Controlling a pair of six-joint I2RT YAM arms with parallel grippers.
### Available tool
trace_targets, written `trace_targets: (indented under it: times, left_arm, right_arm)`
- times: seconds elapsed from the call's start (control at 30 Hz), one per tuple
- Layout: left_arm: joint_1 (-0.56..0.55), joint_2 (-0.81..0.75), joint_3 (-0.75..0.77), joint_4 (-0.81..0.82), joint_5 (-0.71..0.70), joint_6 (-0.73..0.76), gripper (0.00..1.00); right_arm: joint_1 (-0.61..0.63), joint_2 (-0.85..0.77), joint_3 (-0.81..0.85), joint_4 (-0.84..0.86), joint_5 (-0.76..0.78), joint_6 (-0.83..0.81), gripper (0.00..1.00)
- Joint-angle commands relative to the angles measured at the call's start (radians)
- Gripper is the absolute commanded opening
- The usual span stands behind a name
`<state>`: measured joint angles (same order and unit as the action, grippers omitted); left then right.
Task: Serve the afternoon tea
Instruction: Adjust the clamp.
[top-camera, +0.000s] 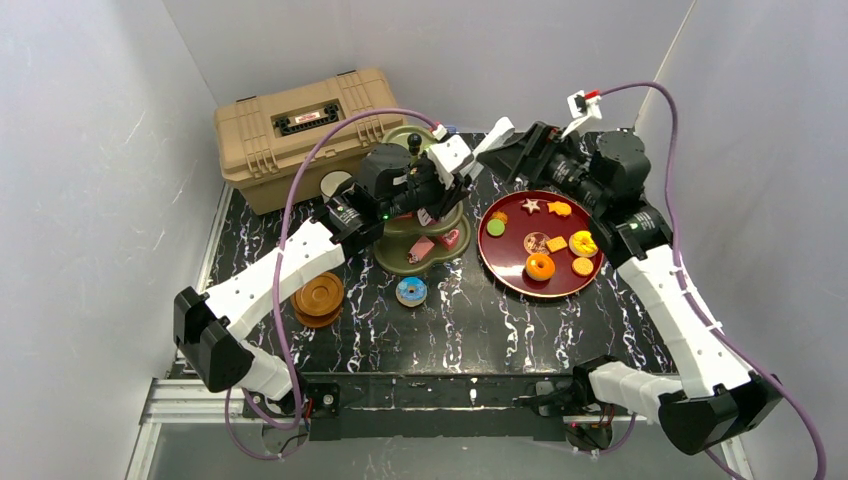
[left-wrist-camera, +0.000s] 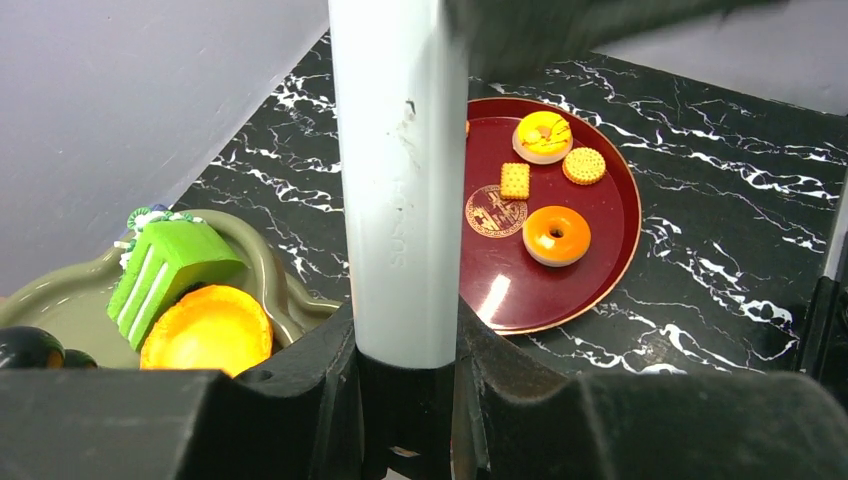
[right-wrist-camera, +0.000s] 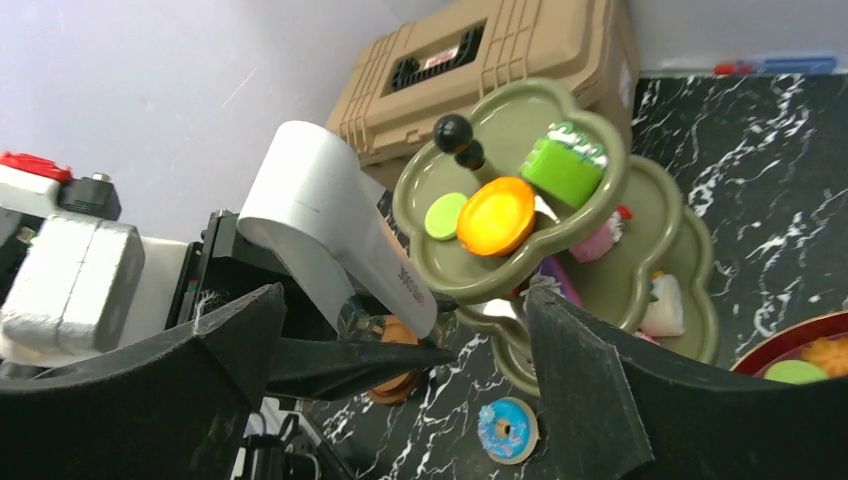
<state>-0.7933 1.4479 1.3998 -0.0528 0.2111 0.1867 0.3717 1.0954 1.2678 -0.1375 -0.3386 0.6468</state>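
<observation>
My left gripper (top-camera: 440, 188) (left-wrist-camera: 405, 335) is shut on a white flat tool like tongs (left-wrist-camera: 400, 170) (right-wrist-camera: 320, 220), held over the olive-green tiered stand (top-camera: 420, 248) (right-wrist-camera: 598, 205). The stand's top tier carries a green cake slice (left-wrist-camera: 165, 270) (right-wrist-camera: 565, 160) and an orange tart (left-wrist-camera: 205, 330) (right-wrist-camera: 495, 215). My right gripper (top-camera: 507, 150) (right-wrist-camera: 400, 370) is open, its fingers near the tool's upper end without touching it. A dark red tray (top-camera: 510, 265) (left-wrist-camera: 500, 285) right of the stand holds several small cakes and donuts.
A blue donut (top-camera: 411, 291) (right-wrist-camera: 506, 428) lies on the black marble table in front of the stand. Brown saucers (top-camera: 318, 298) are stacked at the left. The tan toolbox (top-camera: 300, 125) (right-wrist-camera: 500, 50) stands at the back left. Walls close in on both sides.
</observation>
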Motion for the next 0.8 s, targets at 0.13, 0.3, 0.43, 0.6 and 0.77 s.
trace_targets:
  times: [0.13,0.3,0.43,0.6,0.77]
  left_arm:
    - [-0.024,-0.010,0.048,0.016,-0.051,0.047,0.00]
    - [-0.039,-0.008,0.044,0.022,-0.082,0.089,0.00]
    - [-0.056,0.002,0.049,0.037,-0.142,0.131,0.00]
    - [-0.061,0.009,0.064,0.036,-0.166,0.143,0.00]
    - [-0.063,0.006,0.062,0.032,-0.167,0.133,0.00]
  right_arm:
    - [0.072,0.021,0.008,0.080,0.047,0.022,0.98]
    - [0.114,0.050,-0.011,0.127,0.090,0.060,0.98]
    - [0.192,0.104,0.028,0.087,0.140,0.044,0.93]
    - [0.233,0.106,0.040,0.043,0.203,0.031,0.68]
    - [0.232,0.094,0.055,-0.012,0.247,0.031,0.41]
